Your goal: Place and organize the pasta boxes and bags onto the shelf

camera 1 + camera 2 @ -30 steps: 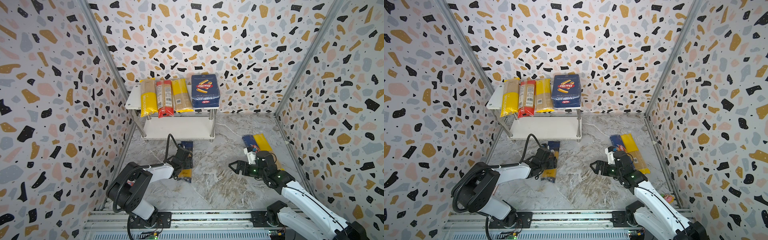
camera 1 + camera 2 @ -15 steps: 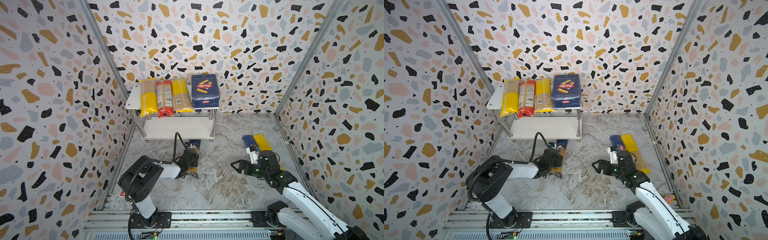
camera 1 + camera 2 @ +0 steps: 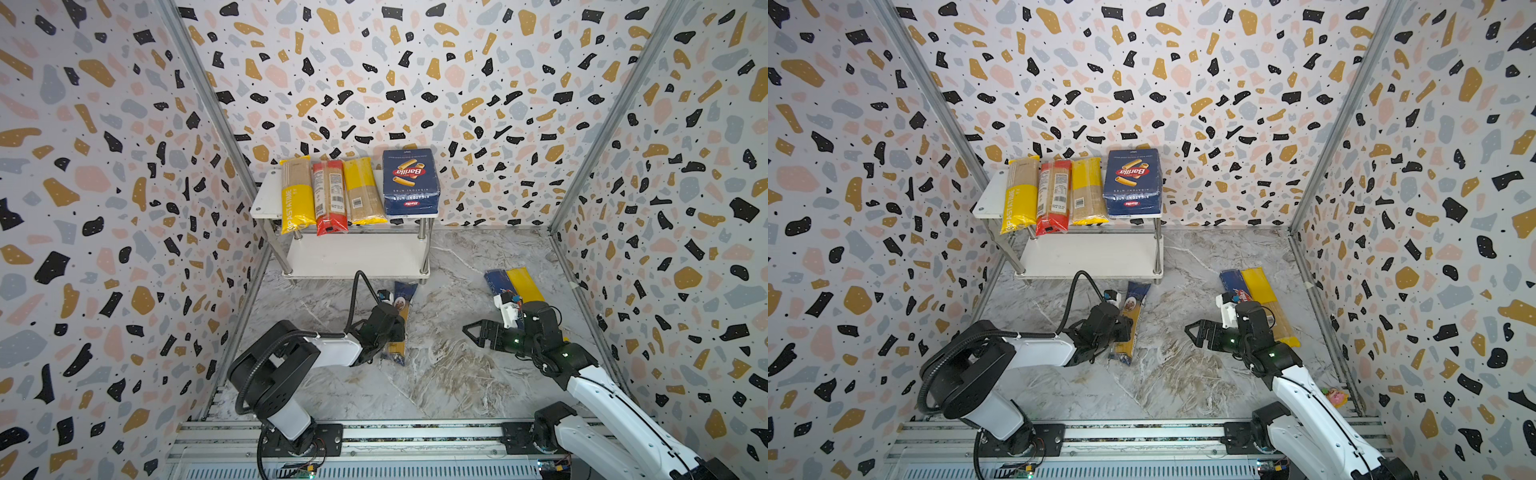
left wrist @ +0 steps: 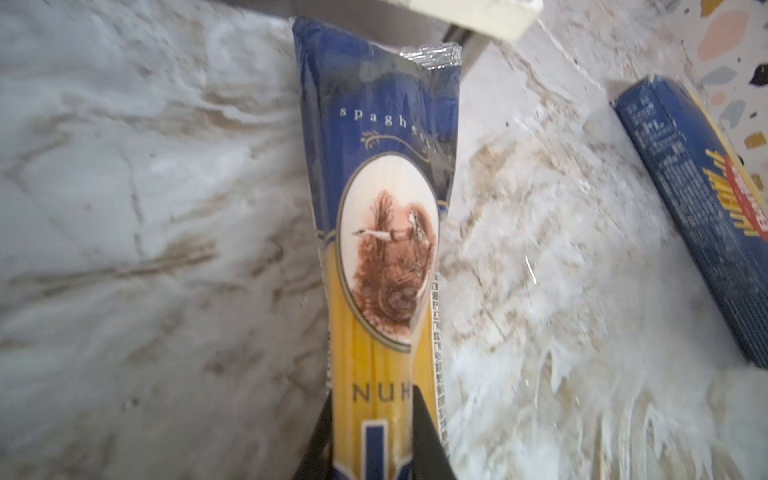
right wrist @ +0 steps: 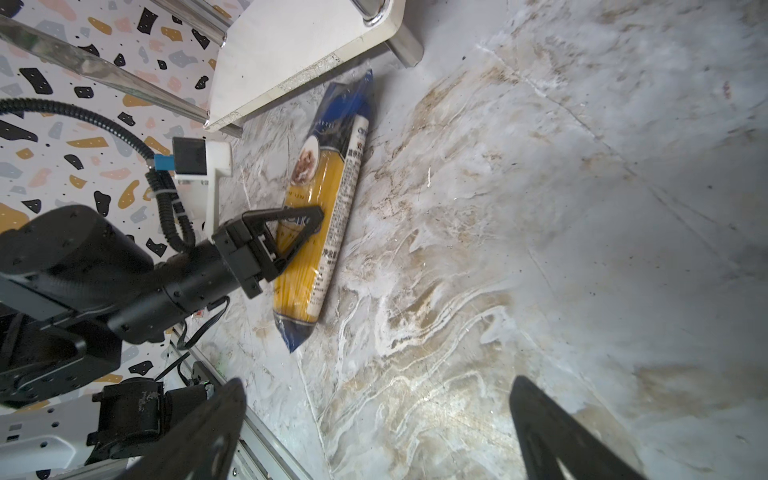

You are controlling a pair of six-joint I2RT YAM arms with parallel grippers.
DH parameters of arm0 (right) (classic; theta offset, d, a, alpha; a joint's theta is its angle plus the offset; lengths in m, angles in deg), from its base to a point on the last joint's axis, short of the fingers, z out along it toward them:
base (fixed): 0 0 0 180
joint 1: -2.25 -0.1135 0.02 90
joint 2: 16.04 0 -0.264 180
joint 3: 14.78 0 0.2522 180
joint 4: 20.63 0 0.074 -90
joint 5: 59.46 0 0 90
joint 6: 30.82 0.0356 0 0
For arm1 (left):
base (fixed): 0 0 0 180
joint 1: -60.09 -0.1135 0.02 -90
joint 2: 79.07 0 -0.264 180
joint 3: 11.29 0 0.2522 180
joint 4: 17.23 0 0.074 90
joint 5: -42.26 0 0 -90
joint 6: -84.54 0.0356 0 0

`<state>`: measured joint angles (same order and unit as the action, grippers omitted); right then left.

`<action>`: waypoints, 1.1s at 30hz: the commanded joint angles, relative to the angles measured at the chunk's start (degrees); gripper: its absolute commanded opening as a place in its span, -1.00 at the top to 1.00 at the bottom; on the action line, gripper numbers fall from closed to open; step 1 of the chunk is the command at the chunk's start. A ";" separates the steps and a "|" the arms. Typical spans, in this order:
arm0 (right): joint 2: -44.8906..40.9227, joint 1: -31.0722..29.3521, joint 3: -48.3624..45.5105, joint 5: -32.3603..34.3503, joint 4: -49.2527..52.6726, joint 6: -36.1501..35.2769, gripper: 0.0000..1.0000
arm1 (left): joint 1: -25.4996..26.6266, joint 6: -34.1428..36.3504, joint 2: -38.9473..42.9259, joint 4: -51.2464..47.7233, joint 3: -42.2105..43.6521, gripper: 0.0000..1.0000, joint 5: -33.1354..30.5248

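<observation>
Left pincer (image 4: 372, 419) nips the glossy, slim blue-and-yellow bag (image 4: 386, 249), flat on the marbled desk (image 4: 124, 208); right pincer (image 5: 376, 380) gapes wide.

Terrazzo-print walls (image 3: 415, 83) on 3 sides, grey marble floor (image 3: 457, 374) w/ alu rail (image 3: 415, 432) at front.

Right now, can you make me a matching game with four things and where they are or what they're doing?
Things:
1. wide Barilla box
2. blue-and-yellow bag
3. narrow Barilla box
4. right gripper

Places or states:
A. open, holding nothing
B. on the top board of the shelf
C. lying on the table beside a yellow bag
D. pinched in the left gripper

Pairs: 1-B, 2-D, 3-C, 4-A.
</observation>
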<state>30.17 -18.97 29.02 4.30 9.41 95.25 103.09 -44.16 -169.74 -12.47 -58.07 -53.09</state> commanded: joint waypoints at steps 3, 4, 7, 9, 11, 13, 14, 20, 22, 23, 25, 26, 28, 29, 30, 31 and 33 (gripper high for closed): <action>-1.98 0.20 0.19 -0.26 2.16 -0.57 -0.98 | 2.93 -2.49 5.37 -29.41 5.81 1.00 2.99; -2.37 0.16 0.20 -0.22 2.28 -0.56 -0.98 | 2.90 -2.97 7.54 -30.41 5.86 1.00 2.72; -3.30 0.20 0.03 -0.22 2.51 -0.20 -0.98 | 2.94 -3.64 12.90 -33.15 5.66 1.00 1.47; -3.88 0.16 0.12 -0.22 2.72 -0.12 -0.98 | 2.94 -3.91 16.36 -34.62 4.95 1.00 0.29; -4.27 0.21 0.45 -0.22 3.06 -0.12 -0.98 | 2.95 -4.19 18.42 -35.38 4.21 1.00 -0.80; -4.71 0.21 0.70 -0.22 3.40 -0.08 -0.98 | 2.96 -4.11 19.69 -35.84 3.34 1.00 -1.72; -4.89 0.21 0.89 -0.22 3.56 -0.10 -0.98 | 2.96 -4.19 20.27 -35.75 3.00 1.00 -1.97; -5.16 0.16 2.08 0.04 4.90 -0.52 -0.98 | 2.82 -3.59 23.27 -33.81 0.58 1.00 -1.98; -5.26 0.21 2.46 0.12 5.24 -0.60 -0.98 | 2.74 -3.19 24.03 -33.01 0.01 1.00 -1.28; -5.25 0.21 2.73 0.20 5.52 -0.73 -0.98 | 2.57 -3.05 24.42 -32.65 -0.24 1.00 -0.90; -5.17 0.21 3.13 0.31 5.70 -0.87 -0.98 | 2.11 -2.56 25.22 -31.98 -0.66 1.00 -0.22; -5.09 0.21 3.33 0.36 5.78 -0.91 -0.98 | 1.59 -2.31 25.64 -31.65 -0.78 1.00 0.28; -4.89 0.21 3.77 0.49 5.96 -0.96 -0.98 | 0.43 -1.89 26.47 -30.88 -0.91 1.00 1.64; -4.83 0.21 3.95 0.49 5.96 -1.01 -0.98 | -0.33 -1.66 26.92 -30.27 -0.91 1.00 2.57; -4.75 0.20 4.14 0.53 5.99 -1.01 -0.98 | -0.95 -1.54 27.34 -29.83 -0.88 1.00 3.32; -4.56 0.21 4.32 0.57 5.91 -1.01 -0.98 | -1.60 -1.21 27.59 -29.69 -0.97 1.00 3.93; -4.17 0.21 4.59 0.57 5.85 -0.98 -0.98 | -2.71 -0.74 28.08 -29.34 -1.17 1.00 4.87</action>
<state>25.96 -18.97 31.18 4.45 14.24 95.03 101.72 -46.41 -143.99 -46.52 -56.06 -50.35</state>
